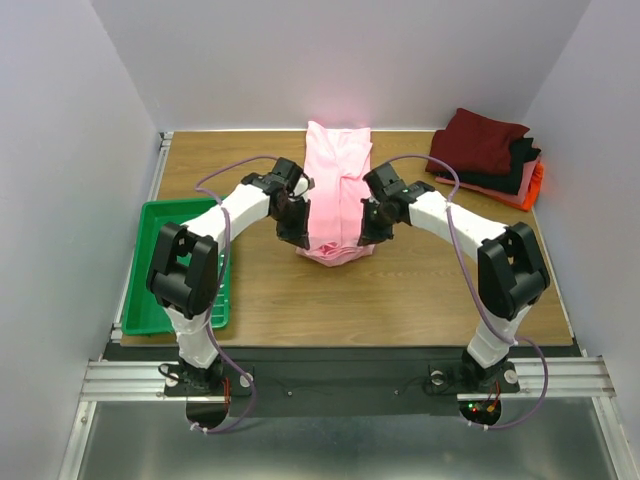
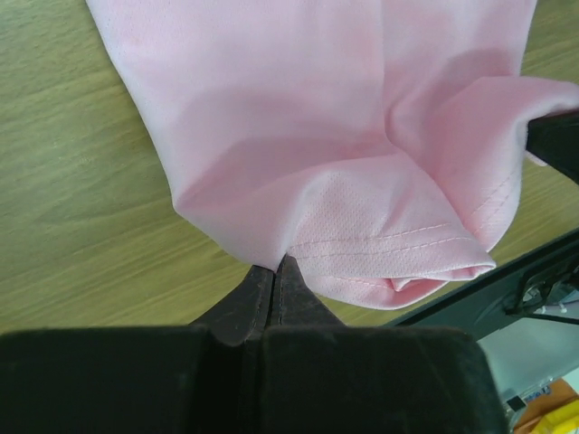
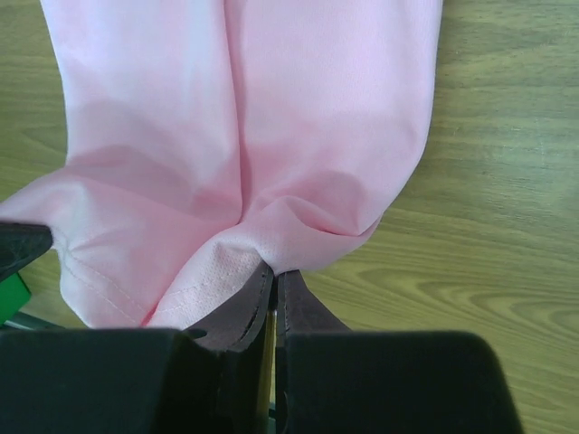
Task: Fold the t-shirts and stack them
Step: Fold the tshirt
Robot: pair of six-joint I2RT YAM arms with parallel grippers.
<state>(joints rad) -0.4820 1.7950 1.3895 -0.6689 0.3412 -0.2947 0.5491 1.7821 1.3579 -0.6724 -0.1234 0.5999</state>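
A light pink t-shirt point(image 1: 336, 180) lies lengthwise at the table's middle, folded into a long strip with its near end lifted. My left gripper point(image 1: 297, 232) is shut on the near left corner of the pink t-shirt point(image 2: 298, 136); its fingertips point(image 2: 262, 289) pinch the cloth. My right gripper point(image 1: 372, 232) is shut on the near right corner of the same shirt point(image 3: 235, 117); its fingertips point(image 3: 289, 294) pinch the hem. A stack of folded t-shirts point(image 1: 487, 152), dark red on top, then black and orange-red, sits at the far right.
A green plastic tray point(image 1: 150, 290) stands at the table's left edge. Bare wooden table point(image 1: 400, 300) lies in front of the pink shirt. White walls close in the back and both sides.
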